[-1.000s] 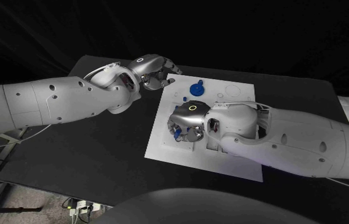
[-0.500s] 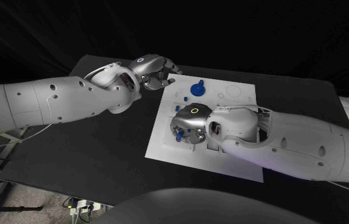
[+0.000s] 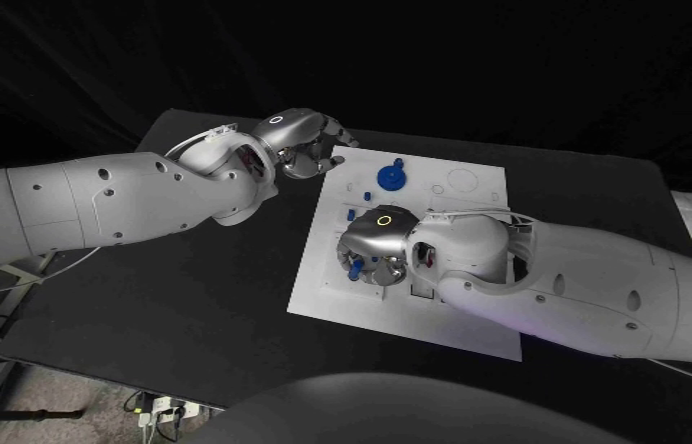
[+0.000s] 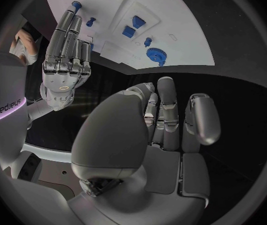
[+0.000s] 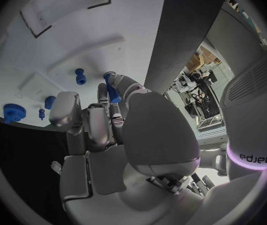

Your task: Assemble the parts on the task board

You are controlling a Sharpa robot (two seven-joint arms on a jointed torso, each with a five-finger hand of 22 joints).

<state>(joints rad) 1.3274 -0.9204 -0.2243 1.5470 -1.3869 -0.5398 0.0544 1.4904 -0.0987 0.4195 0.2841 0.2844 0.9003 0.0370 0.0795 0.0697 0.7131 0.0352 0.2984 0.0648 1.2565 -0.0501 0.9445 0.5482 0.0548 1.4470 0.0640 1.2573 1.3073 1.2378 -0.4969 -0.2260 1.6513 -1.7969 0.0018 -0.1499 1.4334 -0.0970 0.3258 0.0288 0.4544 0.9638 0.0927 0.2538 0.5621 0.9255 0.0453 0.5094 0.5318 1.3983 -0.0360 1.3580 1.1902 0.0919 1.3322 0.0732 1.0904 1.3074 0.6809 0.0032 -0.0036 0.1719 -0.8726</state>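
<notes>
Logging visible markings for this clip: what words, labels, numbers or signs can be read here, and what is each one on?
"sharpa", seen upside down: on the white right arm in the left wrist view, above a purple band.
"sharpa", seen upside down: on the white body beside the purple ring in the right wrist view.
No readable print on the task board, the blue parts, the left hand or the right hand.

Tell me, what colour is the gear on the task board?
Blue; the gear shows best in the head view.
</notes>
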